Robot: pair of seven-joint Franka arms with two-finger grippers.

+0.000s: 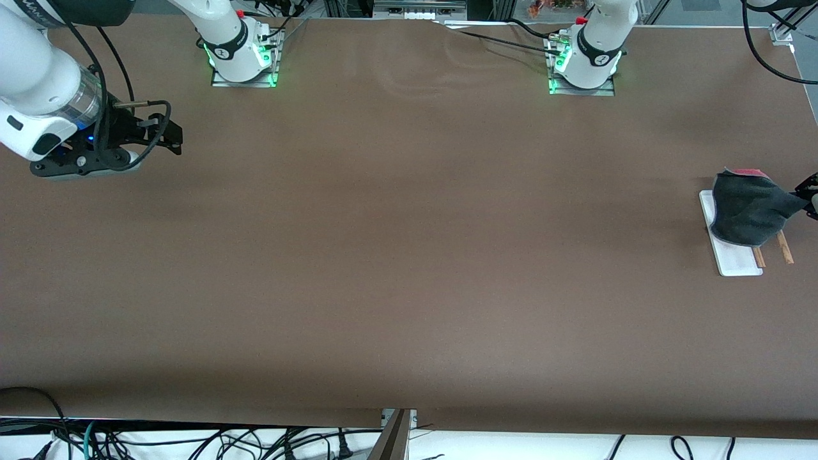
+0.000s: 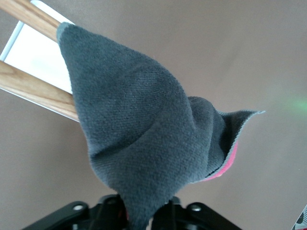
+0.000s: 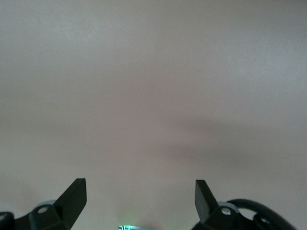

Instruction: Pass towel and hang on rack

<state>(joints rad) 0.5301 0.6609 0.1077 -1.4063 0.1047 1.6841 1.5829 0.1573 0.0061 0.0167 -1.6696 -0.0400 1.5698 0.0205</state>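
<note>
The dark grey towel (image 1: pixel 748 207) is draped over the rack (image 1: pixel 735 259) at the left arm's end of the table, covering most of it. The rack's white base and the ends of its two wooden rods (image 1: pixel 785 248) stick out on the side nearer the front camera. One corner of the towel is drawn out to my left gripper (image 1: pixel 808 195) at the table's edge. In the left wrist view the towel (image 2: pixel 144 120) narrows down between the jaws of my left gripper (image 2: pixel 146 216), which is opening to let go of it, and the rods (image 2: pixel 33 88) show beside it. My right gripper (image 1: pixel 174 137) (image 3: pixel 140 191) waits open over the right arm's end of the table, holding nothing.
The brown table (image 1: pixel 409 255) carries nothing else. Both arm bases (image 1: pixel 243 57) (image 1: pixel 585 64) stand along its edge farthest from the front camera. Cables hang below the edge nearest that camera. A pink edge (image 2: pixel 230 163) shows on the towel's underside.
</note>
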